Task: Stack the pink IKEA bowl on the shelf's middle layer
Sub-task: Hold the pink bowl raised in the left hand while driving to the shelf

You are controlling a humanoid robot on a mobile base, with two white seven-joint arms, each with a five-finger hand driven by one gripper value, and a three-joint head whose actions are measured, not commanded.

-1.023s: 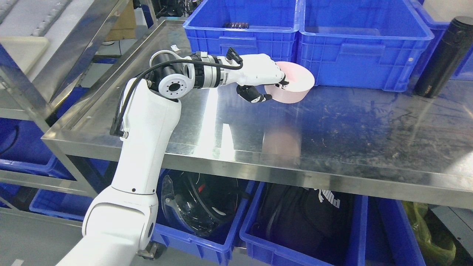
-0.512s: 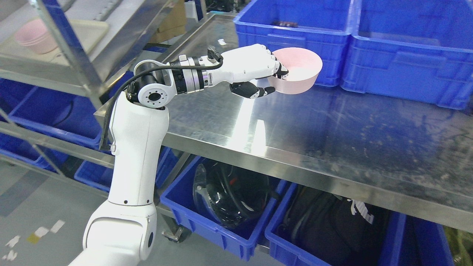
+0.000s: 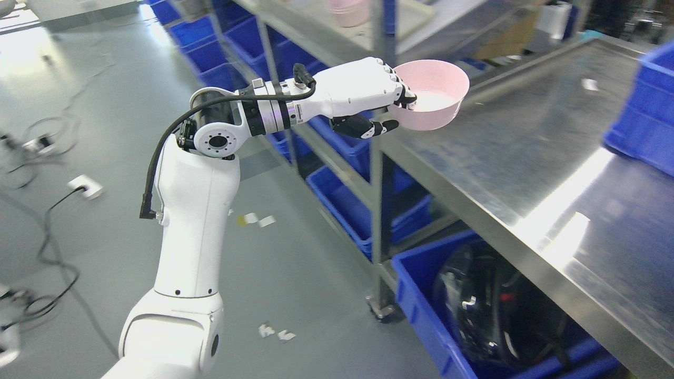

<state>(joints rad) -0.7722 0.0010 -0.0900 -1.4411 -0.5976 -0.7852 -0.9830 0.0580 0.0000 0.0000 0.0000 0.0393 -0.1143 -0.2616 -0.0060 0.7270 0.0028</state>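
Head view: grey floor below, steel table [image 3: 526, 152] right of the left hand [image 3: 368, 95], shelf [image 3: 337, 31] behind. Fingers clamped on the rim of the pink bowl [image 3: 434, 100], held aloft. Best kept level, carried up-left onto the pink stack [image 3: 347, 11].

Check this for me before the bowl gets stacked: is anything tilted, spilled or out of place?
The pink bowl sits tilted in the left hand, its opening leaning toward the camera, held by the rim above the steel table's corner. Nothing spills from it. On the floor, loose cables and paper scraps lie scattered.
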